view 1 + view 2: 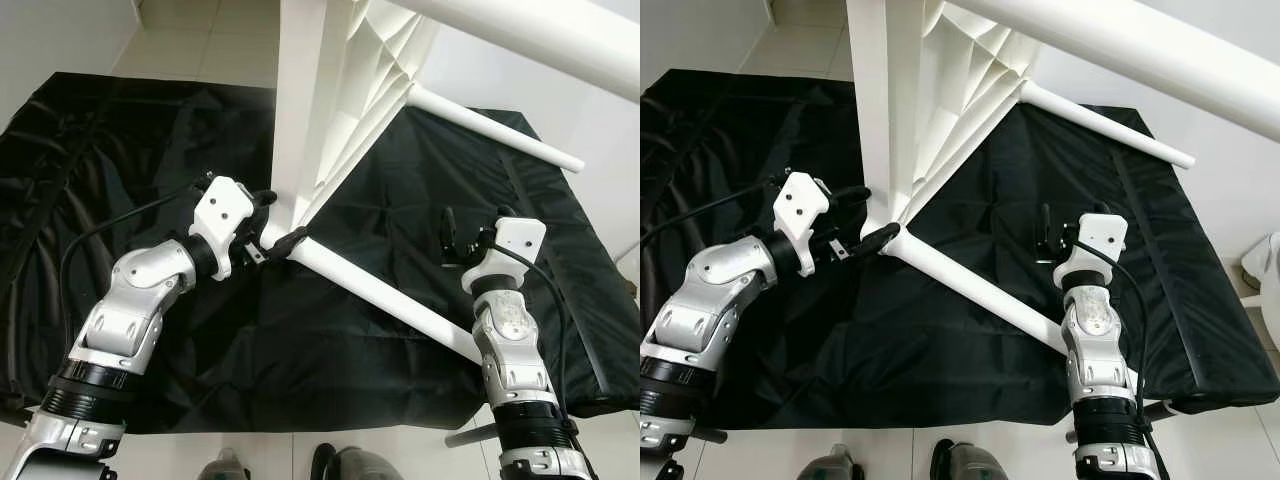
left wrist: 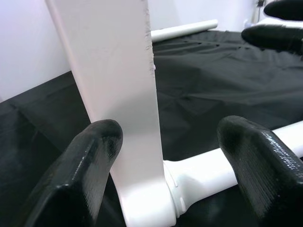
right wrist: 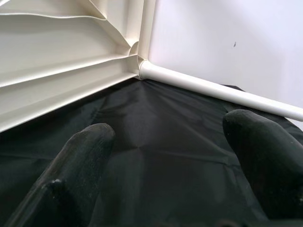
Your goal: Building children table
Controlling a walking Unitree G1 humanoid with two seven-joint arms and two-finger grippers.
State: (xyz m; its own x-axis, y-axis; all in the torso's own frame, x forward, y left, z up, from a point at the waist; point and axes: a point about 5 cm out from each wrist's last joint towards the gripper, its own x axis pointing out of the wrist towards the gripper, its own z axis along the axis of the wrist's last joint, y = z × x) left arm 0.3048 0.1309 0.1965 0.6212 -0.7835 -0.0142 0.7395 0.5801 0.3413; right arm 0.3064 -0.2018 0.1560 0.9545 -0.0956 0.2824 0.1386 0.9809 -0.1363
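A white plastic children's table stands on its side on a black cloth, its ribbed underside facing right. A white leg runs from the lower corner toward my right arm. My left gripper is at that corner and open. In the left wrist view its fingers straddle the tabletop's edge and the leg joint. My right gripper hovers open over the cloth beside the leg, with nothing between its fingers. A second leg juts out further back.
A third white leg passes close to the camera at top right. The cloth covers a table whose edge runs along the right. Pale floor tiles lie beyond. A white object sits at the right border.
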